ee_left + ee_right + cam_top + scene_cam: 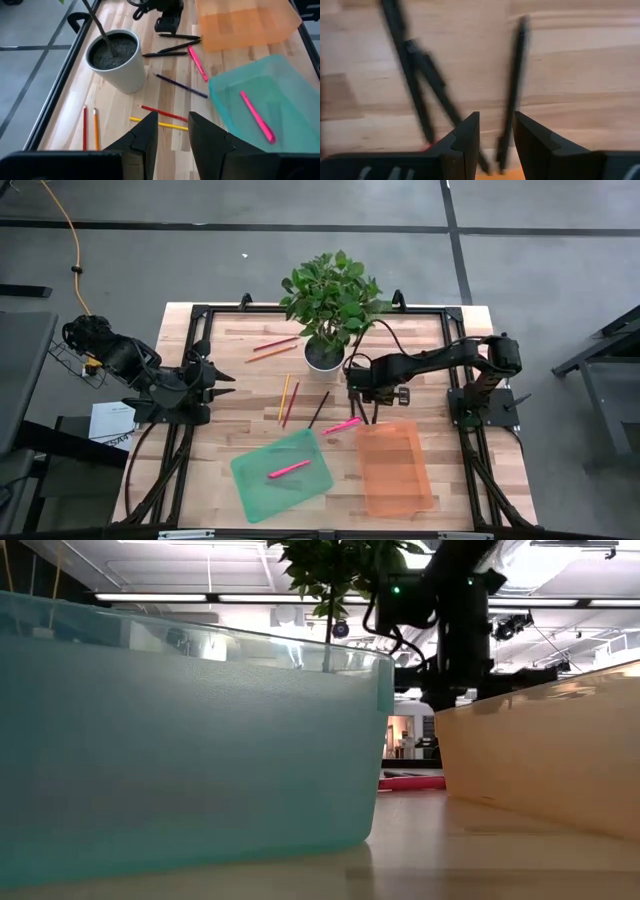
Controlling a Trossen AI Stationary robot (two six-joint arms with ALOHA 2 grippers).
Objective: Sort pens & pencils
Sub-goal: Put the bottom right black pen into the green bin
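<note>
Pale wooden planks make up the table [240, 420], framed in black and standing on a grey floor. Pens lie in two places: one pink pen [289, 469] rests inside the green tray [255, 480], and another pink pen [341, 424] lies on the wood just beside the orange tray [400, 485], with black pens [175, 42] close by under the right arm. Pencils are spread over the wood: a yellow and a red pencil [287, 398] side by side near the table's middle, a dark pencil [318, 410] next to them, and an orange and a red pair [273, 348] beside the white pot [322, 356] of the leafy plant [335, 295]. The right gripper [362, 402] hangs low over the black pens, fingers parted with nothing between them. The left gripper [225, 384] waits at the table's left side, well apart from the pencils, its jaws parted and empty
</note>
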